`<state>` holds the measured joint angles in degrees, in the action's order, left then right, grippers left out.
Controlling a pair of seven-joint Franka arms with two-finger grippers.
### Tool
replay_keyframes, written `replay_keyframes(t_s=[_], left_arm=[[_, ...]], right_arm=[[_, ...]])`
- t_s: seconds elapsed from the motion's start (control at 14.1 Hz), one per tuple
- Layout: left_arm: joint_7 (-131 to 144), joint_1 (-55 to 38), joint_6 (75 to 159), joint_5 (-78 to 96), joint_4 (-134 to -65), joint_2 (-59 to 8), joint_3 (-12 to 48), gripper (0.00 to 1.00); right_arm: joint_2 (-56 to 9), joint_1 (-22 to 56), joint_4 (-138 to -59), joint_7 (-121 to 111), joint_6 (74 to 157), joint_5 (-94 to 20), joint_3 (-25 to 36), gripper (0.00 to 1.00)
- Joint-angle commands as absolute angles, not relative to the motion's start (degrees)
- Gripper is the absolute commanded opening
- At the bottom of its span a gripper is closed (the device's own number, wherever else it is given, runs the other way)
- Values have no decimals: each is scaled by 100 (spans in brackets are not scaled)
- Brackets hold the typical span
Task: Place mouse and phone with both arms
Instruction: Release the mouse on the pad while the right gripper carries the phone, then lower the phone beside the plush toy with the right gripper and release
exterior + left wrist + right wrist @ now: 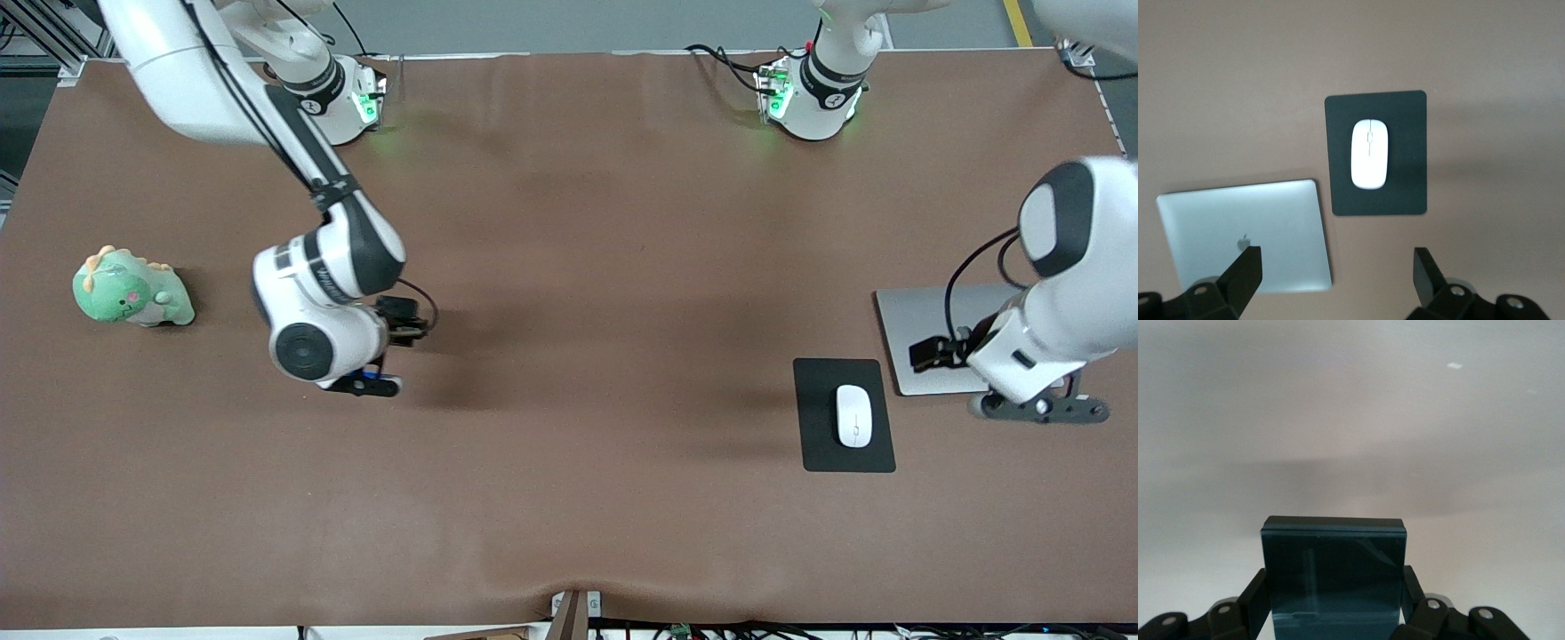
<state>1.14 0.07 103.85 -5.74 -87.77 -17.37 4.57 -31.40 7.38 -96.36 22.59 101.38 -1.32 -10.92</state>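
Note:
The white mouse lies on a black mouse pad toward the left arm's end of the table; it also shows in the left wrist view on the pad. My left gripper hangs open and empty over the silver laptop's edge, beside the pad; its jaws stand wide apart. My right gripper is up over bare table toward the right arm's end. It is shut on the black phone, one finger on each side. The phone is mostly hidden in the front view.
A closed silver laptop lies beside the mouse pad, farther from the front camera; it also shows in the left wrist view. A green plush dinosaur sits at the right arm's end. The brown table cover spans the middle.

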Motion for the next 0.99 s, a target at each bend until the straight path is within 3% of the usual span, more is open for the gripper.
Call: replay_keyframes(t_s=[0.0,0.28,0.57,0.92], left_arm=[[334,79,10258,-458,-9631,-768,650,100],[133,105,9388,-158,-9634,-133,624,100],[-158,106,8974,-150,-8940,-342,589,100],[-185,79,8675,184,-8930,-18,317,100]], right_arm=[[-2497,-15,-10589,1610,10222,-97,-1239,0],[-2320,-737,-11257,915,10545,341,-1222,0],[-2285,-1256,-11873,230,11459,509,-1204,0],[-2355,-1713,-12163,158,12066,1255,-1204,0]])
